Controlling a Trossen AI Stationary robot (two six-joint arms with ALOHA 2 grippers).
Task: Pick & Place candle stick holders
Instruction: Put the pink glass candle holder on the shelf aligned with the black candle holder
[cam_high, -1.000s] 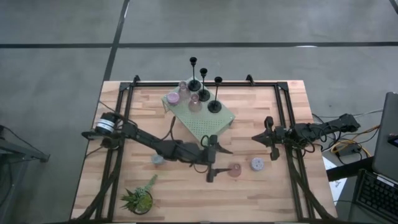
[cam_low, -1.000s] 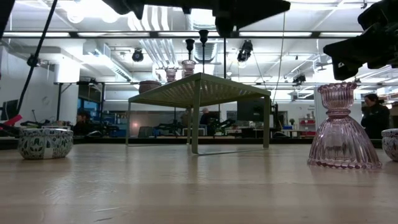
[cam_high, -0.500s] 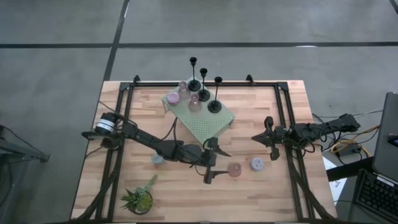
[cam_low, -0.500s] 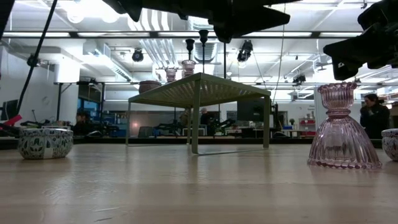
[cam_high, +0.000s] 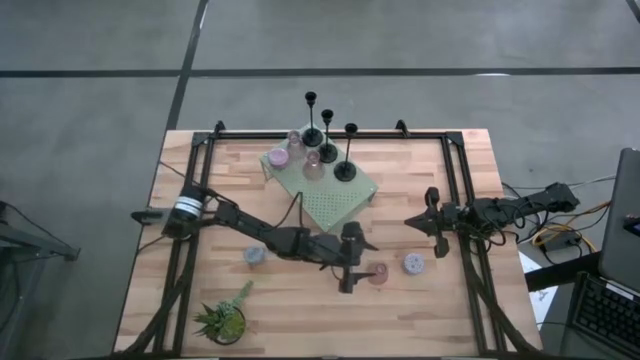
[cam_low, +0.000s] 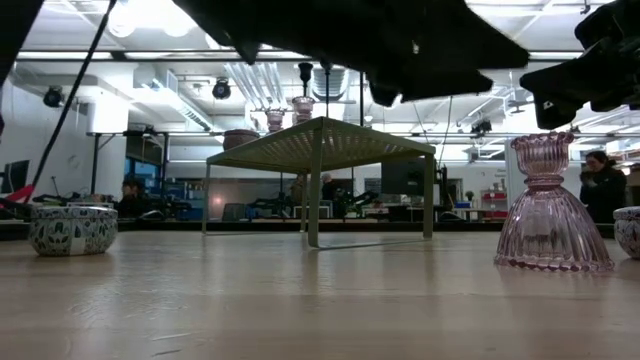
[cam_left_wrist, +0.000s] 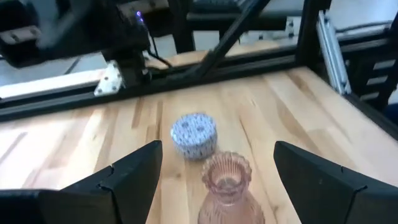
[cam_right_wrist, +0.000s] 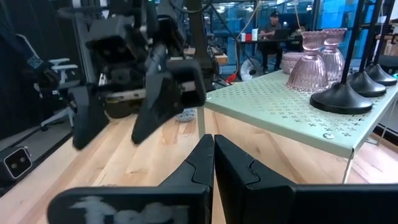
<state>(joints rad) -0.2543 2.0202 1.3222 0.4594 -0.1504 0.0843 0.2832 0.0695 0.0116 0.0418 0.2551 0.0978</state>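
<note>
Reaching across the middle of the wooden bench (cam_high: 420, 185), the left gripper (cam_left_wrist: 214, 177) hangs with its two dark fingers spread wide, holding nothing. A ribbed pink glass candle stick holder (cam_left_wrist: 225, 190) stands upright between them on the bench, clear of both fingers. In the high view this pink holder (cam_high: 377, 274) sits toward the bench's front edge, right of centre. Just beside it, on the side toward the right edge, rests a short round blue-patterned white cup (cam_high: 414, 264). A second such cup (cam_high: 254, 256) sits left of centre, under the left arm.

The right gripper (cam_right_wrist: 213, 163) waits near the right edge, its fingers pressed together and empty.

On the green perforated metal stand (cam_high: 330, 193) near the back edge stand three black holders with round bases and thin stems (cam_high: 345, 165), with several pink glass holders (cam_high: 279, 157) beside them.

A spiky green potted plant (cam_high: 224, 318) stands at the front left corner.
</note>
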